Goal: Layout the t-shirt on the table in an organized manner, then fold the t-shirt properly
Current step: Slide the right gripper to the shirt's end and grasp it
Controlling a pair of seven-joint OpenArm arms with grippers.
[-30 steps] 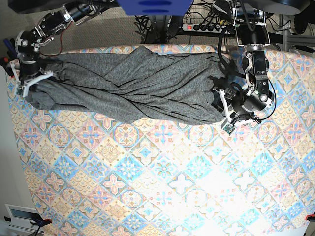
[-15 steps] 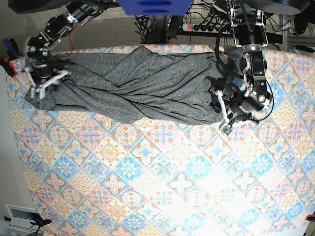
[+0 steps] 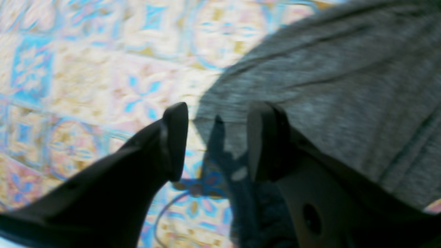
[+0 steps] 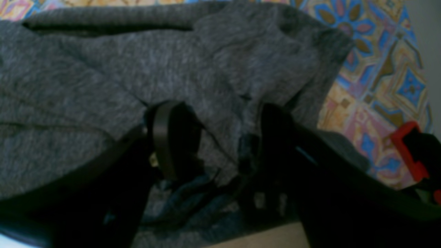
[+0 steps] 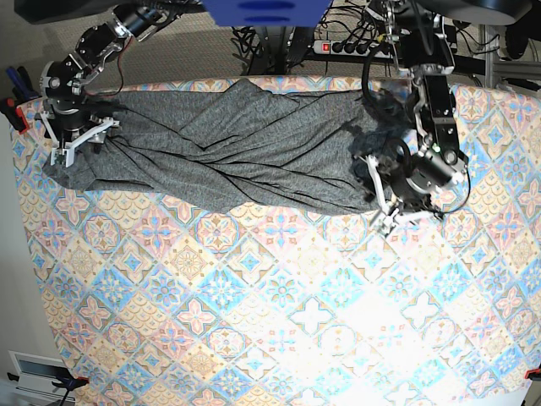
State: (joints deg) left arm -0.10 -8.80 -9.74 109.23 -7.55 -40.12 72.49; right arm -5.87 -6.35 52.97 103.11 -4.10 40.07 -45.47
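The dark-grey t-shirt (image 5: 237,144) lies stretched and wrinkled across the far part of the table (image 5: 279,304). My right gripper (image 5: 80,142) hovers over the shirt's left end in the base view. In the right wrist view it (image 4: 220,144) stands open above bunched cloth (image 4: 103,86), gripping nothing. My left gripper (image 5: 382,213) is at the shirt's right end. The left wrist view shows it (image 3: 220,141) open, its fingers straddling the shirt's edge (image 3: 344,86) and the patterned cloth of the table (image 3: 86,69).
A red clamp (image 4: 406,151) grips the table's edge near my right gripper and also shows in the base view as a red clamp (image 5: 10,114). A power strip (image 5: 351,46) and cables lie beyond the far edge. A blue object (image 5: 262,10) hangs at the top.
My right gripper has opened and let go of the shirt's left end, shifting slightly inward over the cloth. The left arm has edged a little toward the shirt, jaws unchanged.
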